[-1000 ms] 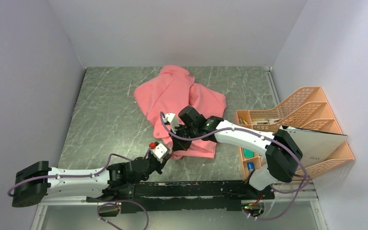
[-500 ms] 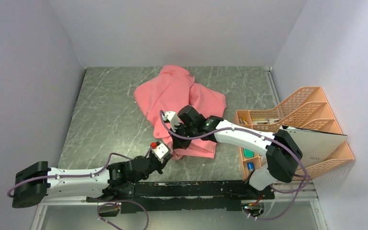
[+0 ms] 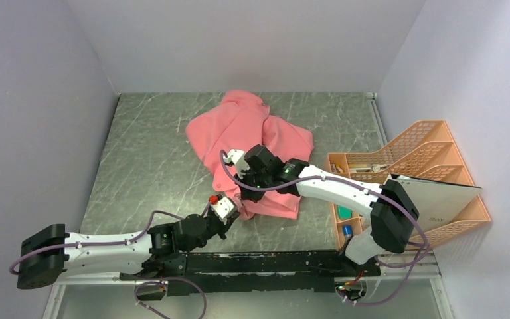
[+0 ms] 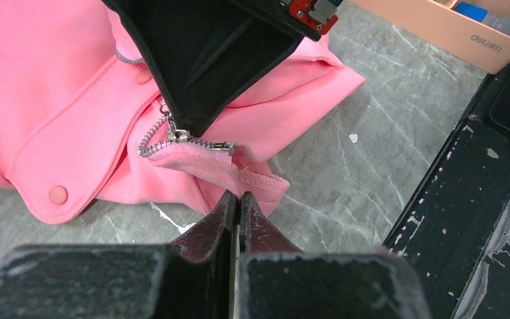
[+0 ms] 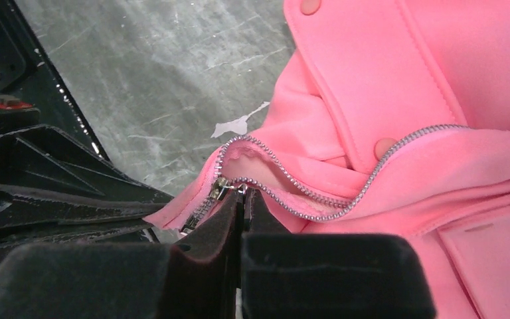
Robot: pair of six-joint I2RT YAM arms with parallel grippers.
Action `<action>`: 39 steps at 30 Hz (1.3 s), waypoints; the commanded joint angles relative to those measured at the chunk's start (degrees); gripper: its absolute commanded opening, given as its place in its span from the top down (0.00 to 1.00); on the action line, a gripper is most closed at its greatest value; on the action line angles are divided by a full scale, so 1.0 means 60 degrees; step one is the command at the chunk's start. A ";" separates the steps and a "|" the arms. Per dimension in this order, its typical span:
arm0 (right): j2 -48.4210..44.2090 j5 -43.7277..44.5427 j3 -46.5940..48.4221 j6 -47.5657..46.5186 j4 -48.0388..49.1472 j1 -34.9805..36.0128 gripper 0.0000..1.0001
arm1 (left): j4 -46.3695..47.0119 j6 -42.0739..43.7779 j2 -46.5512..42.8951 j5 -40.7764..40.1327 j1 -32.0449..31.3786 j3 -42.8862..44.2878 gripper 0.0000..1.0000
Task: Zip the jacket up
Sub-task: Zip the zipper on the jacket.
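Note:
The salmon-pink jacket (image 3: 246, 129) lies crumpled mid-table, its lower front toward the arms. My left gripper (image 3: 238, 211) is shut on the bottom hem (image 4: 260, 183) just below the zipper's lower end; its fingertips (image 4: 239, 197) meet on the fabric. My right gripper (image 3: 247, 193) is shut on the small metal zipper pull (image 5: 239, 188), with the slider (image 5: 222, 189) beside its tips (image 5: 242, 194). Below the slider the teeth are joined for a short stretch. Above it the two rows of teeth (image 5: 345, 199) spread apart. The left wrist view shows the slider (image 4: 176, 135) under the right gripper's black body.
An orange desk organiser (image 3: 405, 159) holding pens and a white folder (image 3: 438, 199) stands at the right edge. A black rail (image 3: 272, 262) runs along the near edge, close behind the left gripper. Grey walls close in three sides.
My right gripper has shifted slightly toward the far side with the pull, lifting the fabric a little. The left gripper keeps its hold and has barely moved.

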 commanded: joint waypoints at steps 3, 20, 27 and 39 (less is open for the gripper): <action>0.0171 0.3477 0.1075 0.0257 0.1360 -0.0494 1.00 | -0.0691 0.0030 -0.0149 0.1732 -0.0295 0.0309 0.95; -0.1057 0.0659 -0.0291 0.2022 0.1572 -0.0518 1.00 | -0.3432 -0.2983 -0.1539 -0.0463 -0.0295 0.1731 0.04; -0.0731 0.0289 -0.0325 0.3630 0.2647 -0.0518 1.00 | -0.4891 -0.6835 -0.0701 -0.1567 -0.0295 0.3332 0.04; -0.1316 0.1032 -0.1003 0.4712 0.3440 -0.0518 1.00 | -0.4146 -1.1829 -0.0953 -0.2444 -0.0295 0.2923 0.13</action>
